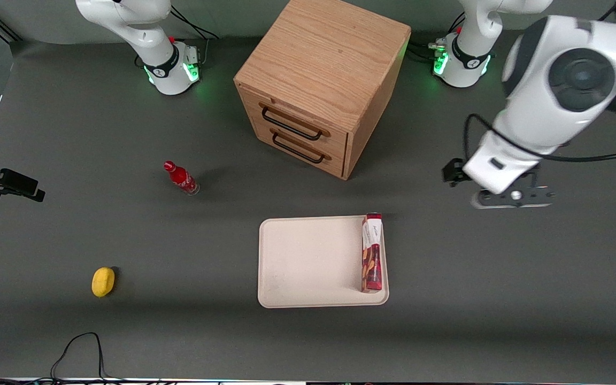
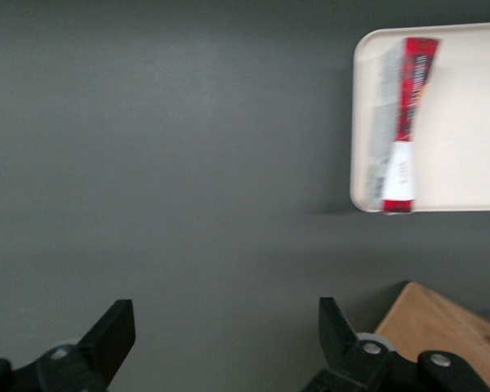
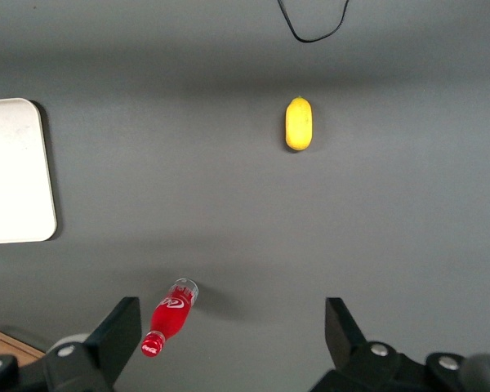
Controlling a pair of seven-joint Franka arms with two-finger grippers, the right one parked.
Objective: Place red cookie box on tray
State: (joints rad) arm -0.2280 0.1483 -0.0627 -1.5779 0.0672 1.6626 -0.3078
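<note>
I have the red cookie box (image 1: 372,252) lying flat on the tray (image 1: 308,262), hard along the tray's edge that faces the working arm's end of the tabletop (image 1: 72,117); in the front view that puts it right of the frame's centre, in the lower half, with its white-label end pointing toward the drawer cabinet (image 1: 321,85) and just reaching the tray's rim. The wrist camera shows the same box (image 2: 400,131) on the same tray (image 2: 465,114), apart from my pincer. I judge it a light, stiff cardboard carton, long and slim, smooth-faced and a little slippery, and easy to dent if squeezed hard; the cookies inside would break under a rough drop. Were I to take it up again, I would close across its narrow width near the middle of its length so it does not tip, with modest force. My pincer (image 2: 220,343) hangs over bare tabletop, well apart from the tray and toward the working arm's end, fingers spread wide and holding nothing. The placing looks done to me. Farther out, toward the parked arm's end, a small red bottle (image 1: 181,177) lies in the left middle of the front view, and a lemon (image 1: 103,282) lies at lower left.
</note>
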